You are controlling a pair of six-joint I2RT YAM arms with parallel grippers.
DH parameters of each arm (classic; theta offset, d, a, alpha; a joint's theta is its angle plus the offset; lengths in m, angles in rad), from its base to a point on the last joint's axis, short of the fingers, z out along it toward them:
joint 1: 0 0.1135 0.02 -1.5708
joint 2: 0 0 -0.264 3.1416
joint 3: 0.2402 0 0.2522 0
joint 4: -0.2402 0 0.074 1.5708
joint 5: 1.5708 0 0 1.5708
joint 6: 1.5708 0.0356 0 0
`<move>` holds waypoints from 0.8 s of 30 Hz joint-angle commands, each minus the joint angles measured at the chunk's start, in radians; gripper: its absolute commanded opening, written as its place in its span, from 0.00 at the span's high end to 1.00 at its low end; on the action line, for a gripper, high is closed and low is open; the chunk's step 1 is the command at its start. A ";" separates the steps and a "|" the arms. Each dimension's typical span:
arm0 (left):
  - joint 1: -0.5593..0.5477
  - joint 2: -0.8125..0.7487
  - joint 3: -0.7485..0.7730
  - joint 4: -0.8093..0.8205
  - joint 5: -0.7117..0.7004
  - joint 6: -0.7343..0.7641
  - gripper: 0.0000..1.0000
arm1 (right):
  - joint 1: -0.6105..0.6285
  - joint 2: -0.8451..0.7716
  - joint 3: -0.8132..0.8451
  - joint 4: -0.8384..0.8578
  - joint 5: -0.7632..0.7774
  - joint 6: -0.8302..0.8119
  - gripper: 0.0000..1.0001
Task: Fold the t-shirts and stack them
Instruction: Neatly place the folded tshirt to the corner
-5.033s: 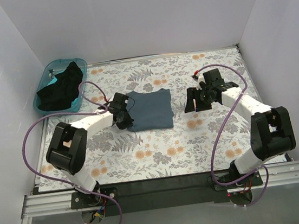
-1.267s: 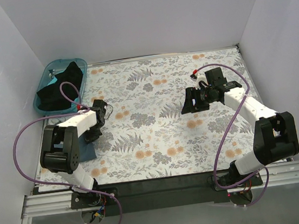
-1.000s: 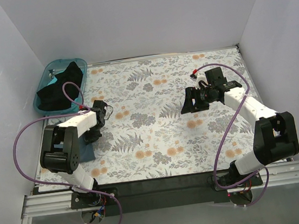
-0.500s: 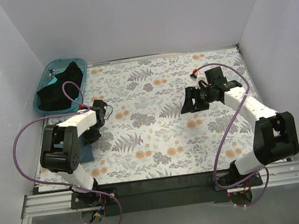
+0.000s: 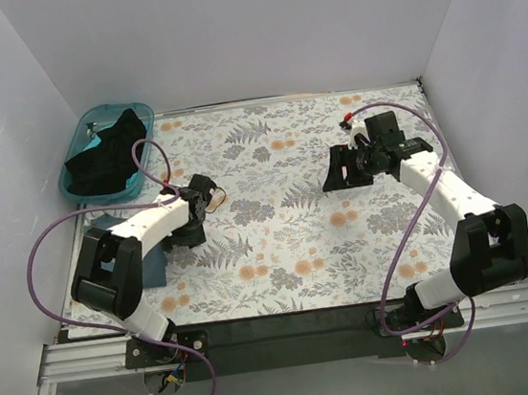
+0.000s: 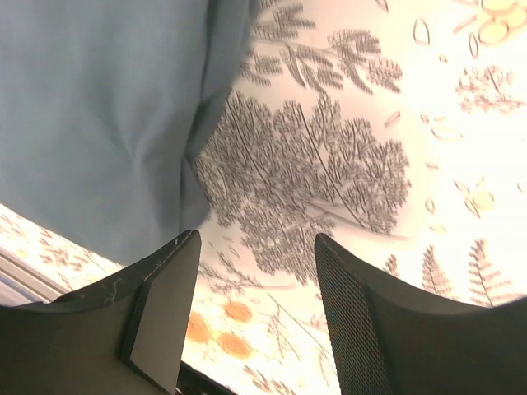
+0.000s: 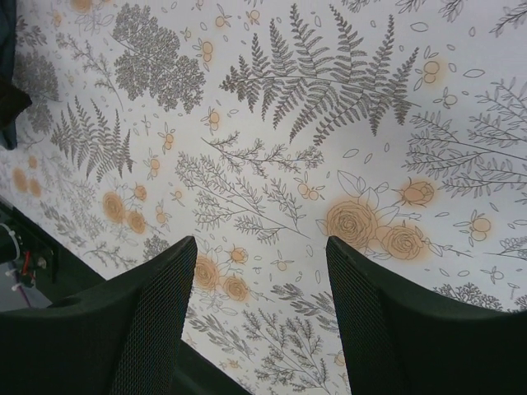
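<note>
open and empty at left gripper (image 6: 257, 243), just beside the folded blue tee (image 6: 99, 107) lying near-left; open and empty at right gripper (image 7: 262, 247) too. best to lift straight off without snagging the fold, then fetch the black tee (image 5: 105, 154) from the basket (image 5: 90, 116). unlike a second ago: left unclamped, swung rightward off the tee.

The left arm (image 5: 147, 223) rises from its base at the near edge, bends at an elbow pushed out to the left, and sends its forearm rightward and low. Its pincer (image 6: 257, 247) points downward with both fingers (image 6: 156, 317) spread apart and nothing between them. The right arm (image 5: 448, 186) stretches forward and inward from its base, its wrist bent so that its pincer (image 7: 259, 247) hangs raised and tilted down toward the left, jaws likewise parted and empty.
</note>
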 commanded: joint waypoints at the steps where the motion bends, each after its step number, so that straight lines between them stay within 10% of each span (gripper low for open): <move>1: -0.001 -0.074 -0.018 0.020 0.060 -0.073 0.46 | -0.004 -0.074 0.042 -0.016 0.059 -0.007 0.40; 18: 0.001 -0.864 0.059 0.131 -0.046 -0.140 0.23 | -0.052 -0.460 0.126 -0.105 0.703 -0.033 0.27; 24: -0.001 -1.155 0.012 0.317 -0.120 0.031 0.13 | -0.050 -0.591 0.113 -0.106 0.875 -0.067 0.06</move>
